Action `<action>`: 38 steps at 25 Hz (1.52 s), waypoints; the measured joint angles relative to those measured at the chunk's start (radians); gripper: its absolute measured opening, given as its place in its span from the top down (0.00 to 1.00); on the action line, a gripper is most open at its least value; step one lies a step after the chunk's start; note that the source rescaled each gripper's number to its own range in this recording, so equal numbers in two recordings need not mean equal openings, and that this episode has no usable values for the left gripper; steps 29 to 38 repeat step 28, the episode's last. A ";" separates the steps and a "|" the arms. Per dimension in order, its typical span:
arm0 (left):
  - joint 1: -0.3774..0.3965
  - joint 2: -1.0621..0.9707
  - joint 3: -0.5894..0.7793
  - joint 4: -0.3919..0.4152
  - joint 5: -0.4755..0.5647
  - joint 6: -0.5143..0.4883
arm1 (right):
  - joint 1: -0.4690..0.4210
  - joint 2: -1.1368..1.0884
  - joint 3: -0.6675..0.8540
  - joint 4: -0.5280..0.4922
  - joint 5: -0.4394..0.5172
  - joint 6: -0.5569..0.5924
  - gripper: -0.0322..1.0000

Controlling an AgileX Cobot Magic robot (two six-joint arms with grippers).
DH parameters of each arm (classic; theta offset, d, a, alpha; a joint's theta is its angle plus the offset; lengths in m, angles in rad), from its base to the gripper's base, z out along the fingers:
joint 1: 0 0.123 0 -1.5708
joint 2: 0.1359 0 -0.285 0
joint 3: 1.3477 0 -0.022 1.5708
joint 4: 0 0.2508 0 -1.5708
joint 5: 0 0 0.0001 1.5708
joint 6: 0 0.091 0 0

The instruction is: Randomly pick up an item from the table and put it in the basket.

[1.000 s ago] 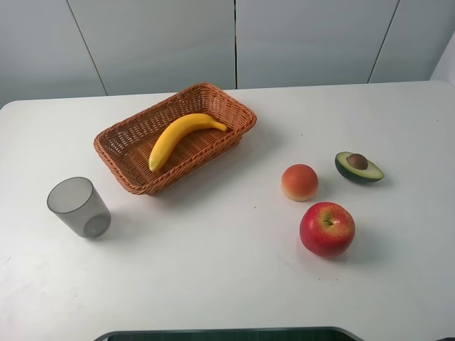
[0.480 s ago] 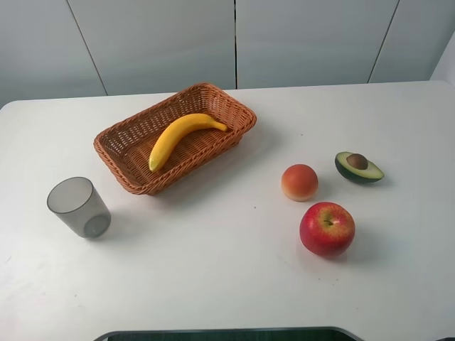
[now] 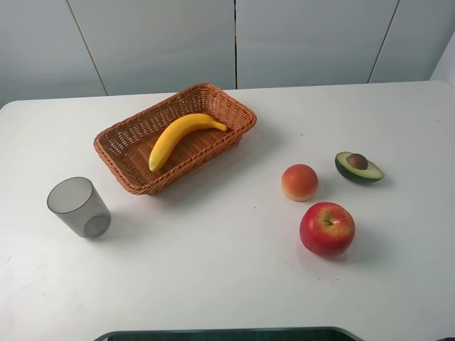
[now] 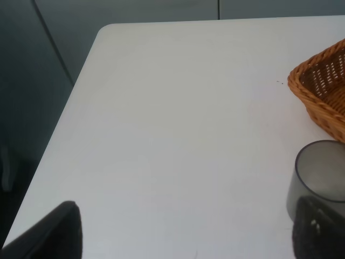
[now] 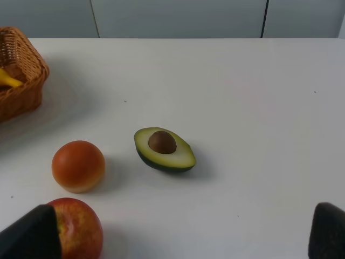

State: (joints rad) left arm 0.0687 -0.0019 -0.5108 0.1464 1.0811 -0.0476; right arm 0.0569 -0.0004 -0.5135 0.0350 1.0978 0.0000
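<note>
The yellow banana (image 3: 178,135) lies inside the orange-brown wicker basket (image 3: 114,144) at the back left of the white table (image 3: 213,270). A tip of the banana (image 5: 6,80) and a corner of the basket (image 5: 24,91) show in the right wrist view; another basket corner (image 4: 315,100) shows in the left wrist view. Neither arm shows in the exterior view. My left gripper (image 4: 188,237) is open and empty above the table's left side, beside the grey cup. My right gripper (image 5: 178,237) is open and empty, back from the avocado.
A grey translucent cup (image 3: 78,207) stands front left of the basket, also in the left wrist view (image 4: 318,172). A peach (image 3: 299,182), a red apple (image 3: 327,228) and an avocado half (image 3: 357,168) lie on the right. The table's left edge (image 4: 70,102) is near.
</note>
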 joint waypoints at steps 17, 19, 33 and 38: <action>0.000 0.000 0.000 0.000 0.000 0.000 | 0.000 0.000 0.000 -0.017 -0.001 0.010 0.01; 0.000 0.000 0.000 0.000 0.000 0.000 | 0.000 0.000 0.000 -0.017 -0.001 0.010 0.01; 0.000 0.000 0.000 0.000 0.000 0.000 | 0.000 0.000 0.000 -0.017 -0.001 0.010 0.01; 0.000 0.000 0.000 0.000 0.000 0.000 | 0.000 0.000 0.000 -0.017 -0.001 0.010 0.01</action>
